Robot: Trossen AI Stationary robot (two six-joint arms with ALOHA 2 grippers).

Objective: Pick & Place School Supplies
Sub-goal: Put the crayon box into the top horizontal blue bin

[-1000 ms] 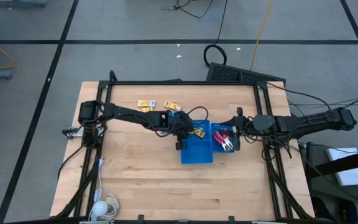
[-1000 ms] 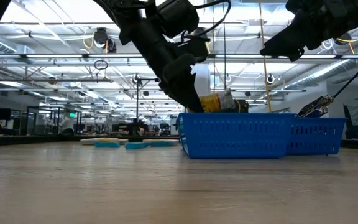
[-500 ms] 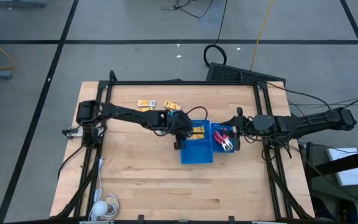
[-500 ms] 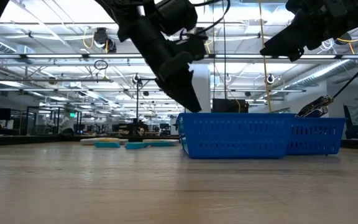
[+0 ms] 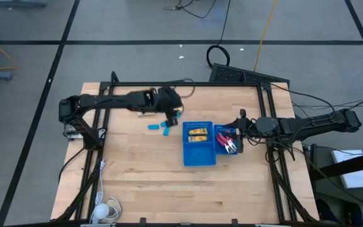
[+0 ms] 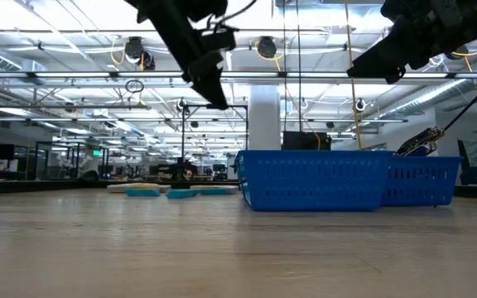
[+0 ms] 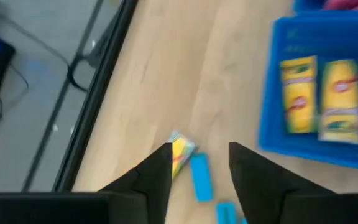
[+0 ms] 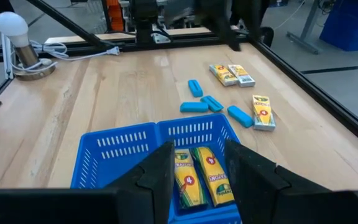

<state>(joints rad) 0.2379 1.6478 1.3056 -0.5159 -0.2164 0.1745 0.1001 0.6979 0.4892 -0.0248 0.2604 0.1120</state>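
My left gripper (image 7: 199,165) is open and empty. It hovers (image 5: 171,112) over the loose supplies left of the blue tray (image 5: 188,154). A yellow packet (image 7: 180,149) and light-blue pieces (image 7: 199,177) lie flat on the wood just below it. Further packets (image 8: 232,74) and blue pieces (image 8: 194,106) lie nearby. Two yellow packets (image 5: 197,133) lie in the tray's left compartment, and red-handled pliers (image 5: 229,142) lie in its right one. My right gripper (image 8: 199,168) is open and waits above the tray's right side (image 5: 239,131).
Black frame rails (image 5: 266,120) run along the table's sides and far edge. A white bulb with a coiled cord (image 5: 104,211) sits at the near-left corner. Bare wood (image 5: 144,170) spreads near and left of the tray.
The yellow packet that my left gripper held over the tray has dropped into the left compartment, beside the one there. My left gripper then rose and drew back toward the table's far-left, away from the tray and over the loose packets and blue pieces.
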